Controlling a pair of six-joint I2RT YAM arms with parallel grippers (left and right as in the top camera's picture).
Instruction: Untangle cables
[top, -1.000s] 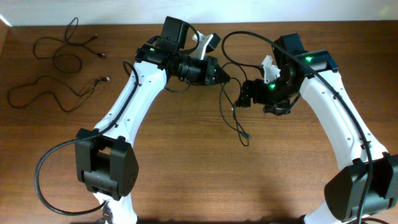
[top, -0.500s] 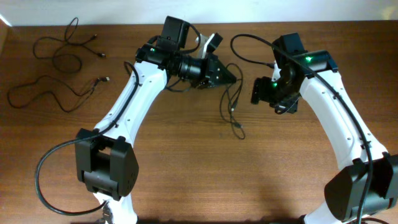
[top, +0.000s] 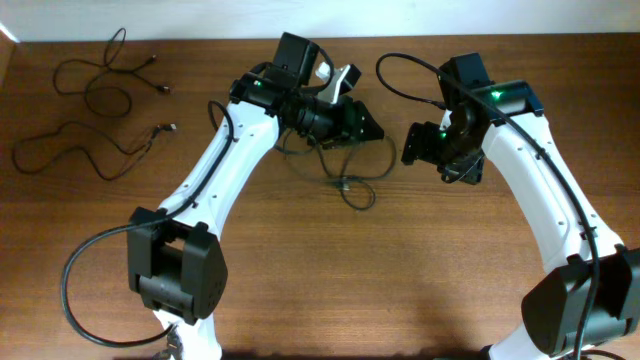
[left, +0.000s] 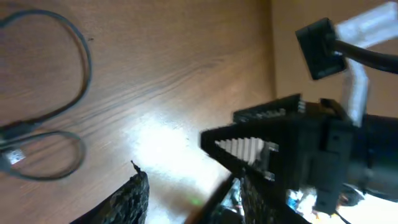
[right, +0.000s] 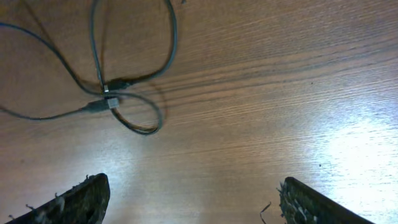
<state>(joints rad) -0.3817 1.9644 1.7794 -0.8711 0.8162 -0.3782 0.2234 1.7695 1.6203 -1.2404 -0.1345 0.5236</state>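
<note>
One of the cables (top: 345, 172) lies in loose loops on the wood just below my left gripper (top: 366, 124), its plug (top: 346, 186) toward the front. In the left wrist view this cable (left: 73, 93) curves at the left, and my left gripper (left: 189, 200) has its jaws apart with a blurred dark strip between them that I cannot identify. My right gripper (top: 410, 145) hovers to the right of the loops. In the right wrist view it (right: 193, 205) stands wide open over bare wood, with the cable's two plugs (right: 107, 94) above left of it.
Two more thin black cables lie at the far left of the table, one (top: 105, 75) near the back edge and one (top: 75, 145) in front of it. Thick black arm cables arch over both arms. The table's back edge runs close behind the grippers.
The left jaws have parted, and the cable that hung from them has dropped onto the table in loops. The left wrist has shifted slightly toward the front. The right gripper has drawn back to the right.
</note>
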